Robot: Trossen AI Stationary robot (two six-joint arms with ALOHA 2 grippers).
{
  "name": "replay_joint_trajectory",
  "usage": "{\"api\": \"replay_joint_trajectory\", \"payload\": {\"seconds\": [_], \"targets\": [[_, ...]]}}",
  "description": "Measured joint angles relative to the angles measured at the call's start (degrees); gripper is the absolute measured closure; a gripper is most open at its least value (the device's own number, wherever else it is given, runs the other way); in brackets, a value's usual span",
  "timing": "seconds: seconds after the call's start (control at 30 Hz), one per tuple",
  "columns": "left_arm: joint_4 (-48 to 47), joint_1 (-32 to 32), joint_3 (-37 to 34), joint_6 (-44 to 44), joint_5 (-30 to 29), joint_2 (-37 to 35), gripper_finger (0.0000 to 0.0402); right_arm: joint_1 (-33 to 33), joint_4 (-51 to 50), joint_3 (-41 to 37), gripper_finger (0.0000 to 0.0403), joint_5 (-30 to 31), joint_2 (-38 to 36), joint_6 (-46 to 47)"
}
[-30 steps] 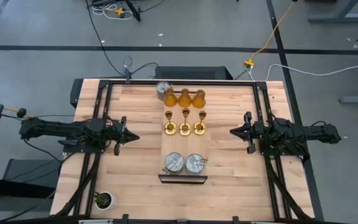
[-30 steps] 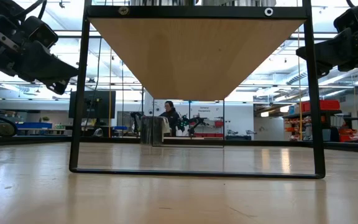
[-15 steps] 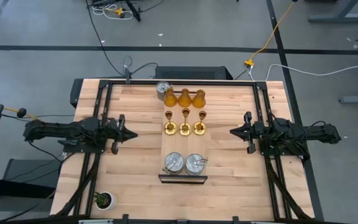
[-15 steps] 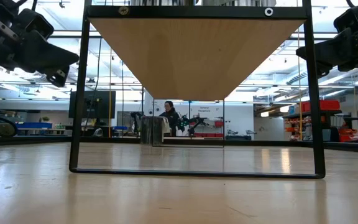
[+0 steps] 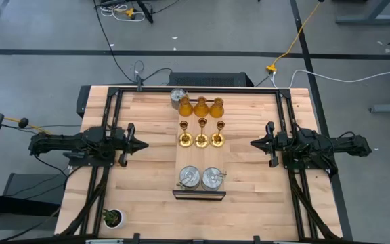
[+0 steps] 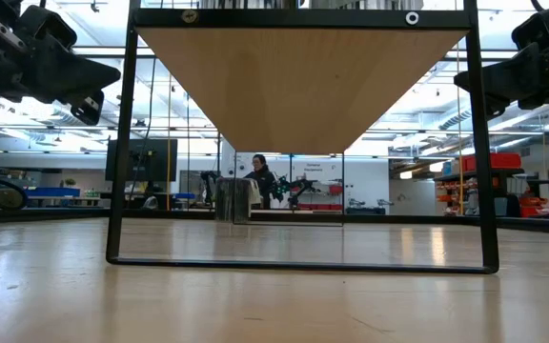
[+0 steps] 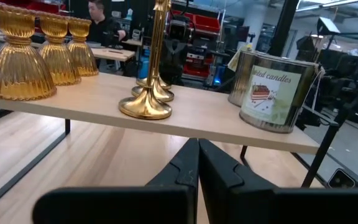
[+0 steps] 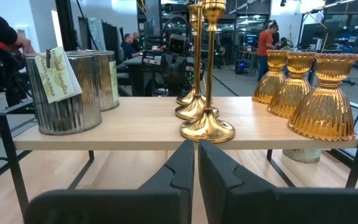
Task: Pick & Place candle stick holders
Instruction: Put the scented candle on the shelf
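A raised wooden shelf (image 5: 200,159) on a black frame stands mid-table. On it rest three amber bell-shaped holders (image 5: 201,106) at the far end, three gold thin-stemmed holders (image 5: 201,139) on their round bases in the middle, and two squat silver holders (image 5: 200,178) at the near end. A third silver one (image 5: 178,97) stands by the shelf's far left corner. My left gripper (image 5: 145,145) is shut and level, left of the shelf. My right gripper (image 5: 252,144) is shut and level, to the shelf's right. Both point at the gold holders (image 7: 145,106) (image 8: 207,127) from a distance.
A tiny green potted plant (image 5: 112,217) sits at the table's near left corner. Black frame rails (image 5: 110,122) run along both sides of the table. The shelf's legs (image 6: 117,191) stand on the tabletop. A person (image 6: 260,179) sits far off in the room behind.
My left gripper has tipped up from a downward slant to level, rising a little and drawing slightly back toward the table's left edge. It has stayed shut. The holders have not moved.
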Motion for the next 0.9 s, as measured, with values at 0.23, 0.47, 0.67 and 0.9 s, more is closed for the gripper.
{"api": "replay_joint_trajectory", "payload": {"seconds": [0.23,0.47,0.67,0.9], "targets": [[0.0,0.0,0.0,-0.4,0.0,0.0,0.0387,0.0,0.0,0.0,0.0376,0.0,0.0,0.0],[0.9,0.0,0.0,-0.4,0.4,0.0,0.0387,0.0,0.0,0.0,0.0376,0.0,0.0,0.0],[2.1,0.0,0.0,-0.4,0.4,0.0,0.0387,0.0,0.0,0.0,0.0376,0.0,0.0,0.0],[2.8,0.0,0.0,-0.3,0.4,0.3,0.0387,0.0,0.0,0.0,0.0376,0.0,0.0,0.0]]}}
